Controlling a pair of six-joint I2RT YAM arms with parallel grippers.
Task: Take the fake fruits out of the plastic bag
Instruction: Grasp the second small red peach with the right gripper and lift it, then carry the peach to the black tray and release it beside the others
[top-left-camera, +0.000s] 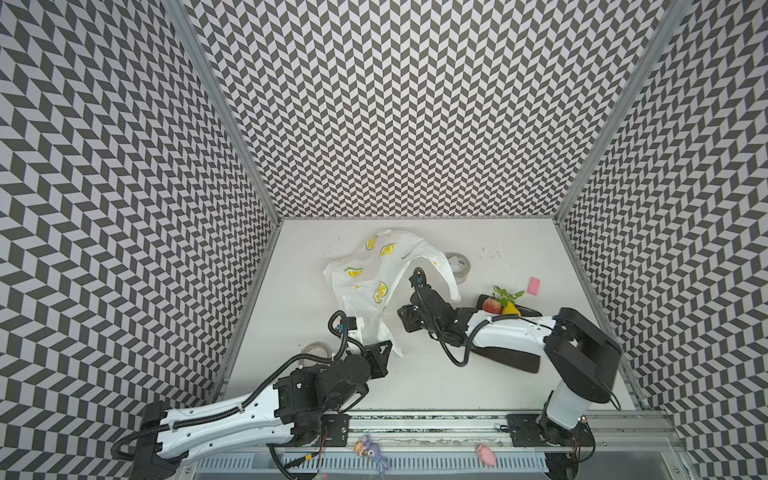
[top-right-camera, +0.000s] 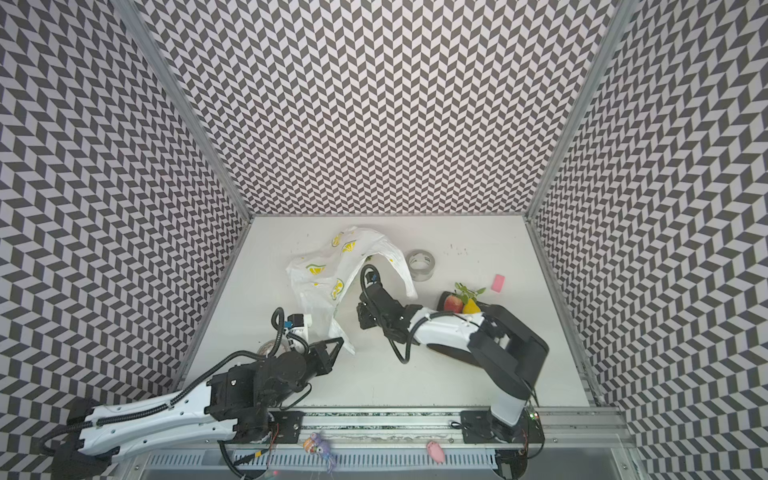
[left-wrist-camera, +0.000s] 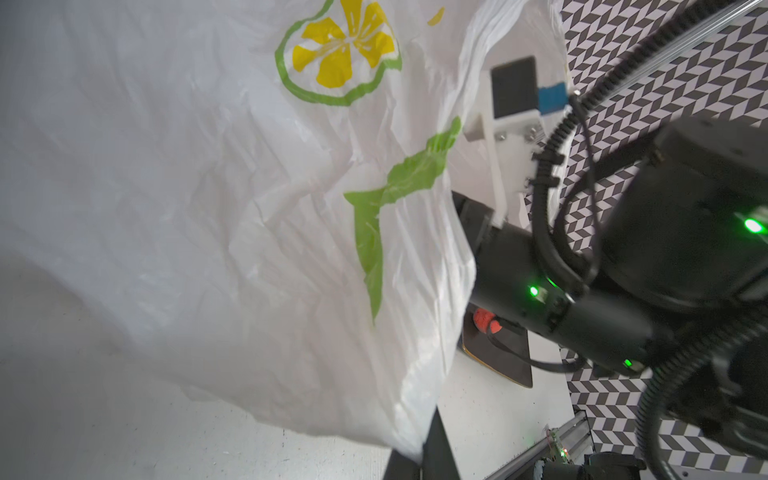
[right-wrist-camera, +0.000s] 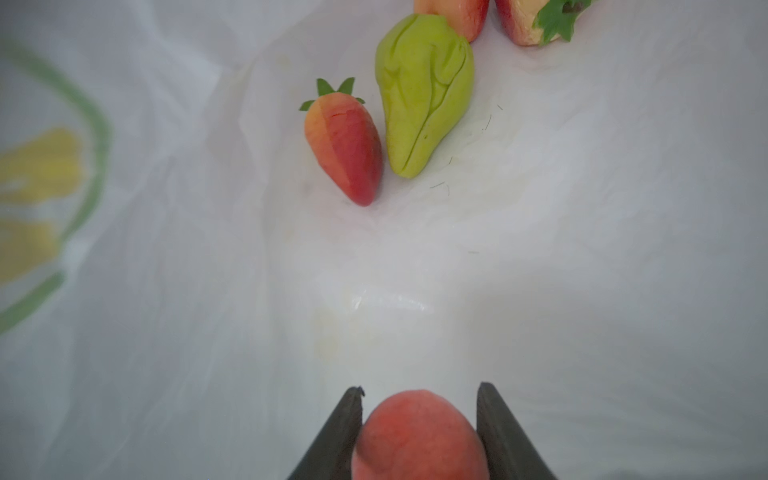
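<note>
The plastic bag (top-left-camera: 374, 266) (top-right-camera: 324, 270), white with lemon prints, stands lifted on the table. My left gripper (left-wrist-camera: 428, 451) (top-left-camera: 386, 349) is shut on the bag's lower edge. My right gripper (right-wrist-camera: 419, 388) (top-left-camera: 405, 318) reaches into the bag's mouth, shut on a red apple-like fruit (right-wrist-camera: 417, 436). Deeper in the bag lie a strawberry (right-wrist-camera: 345, 145), a green ribbed fruit (right-wrist-camera: 424, 95) and two red pieces (right-wrist-camera: 453, 12). Outside the bag, a red fruit (top-left-camera: 492, 305) and a yellow pear (top-left-camera: 510, 309) with leaves rest on a dark tray (top-left-camera: 515, 361).
A tape roll (top-left-camera: 459, 266) sits just right of the bag, and another roll (top-left-camera: 316, 351) lies by the left arm. A pink block (top-left-camera: 534, 286) lies at the right. Two small toy figures (top-left-camera: 370, 451) (top-left-camera: 487, 454) sit on the front rail. Patterned walls enclose the table.
</note>
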